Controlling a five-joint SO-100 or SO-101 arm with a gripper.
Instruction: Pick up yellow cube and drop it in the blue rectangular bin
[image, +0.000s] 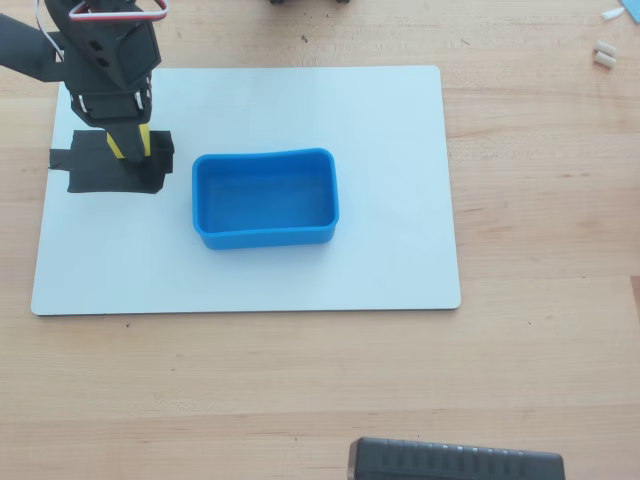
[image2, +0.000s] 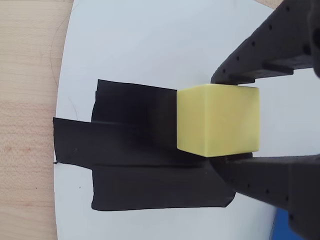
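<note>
We read this as the grasp step: gripper (image2: 222, 120) has both fingers pressed against the yellow cube (image2: 218, 120), clamped on it over the black tape patch (image2: 135, 155), whether lifted off yet we cannot tell. Next we need a lift and a carry sideways to the blue rectangular bin (image: 265, 238), which sits near the gripper on the white board (image: 400, 270), to its right in the overhead view.

A light wooden surface (image: 540, 180) carries a white board (image: 400, 250) left of centre. Small white bits (image: 604, 55) lie at upper right, and a dark ribbed object (image: 455, 462) sits at the bottom edge.
</note>
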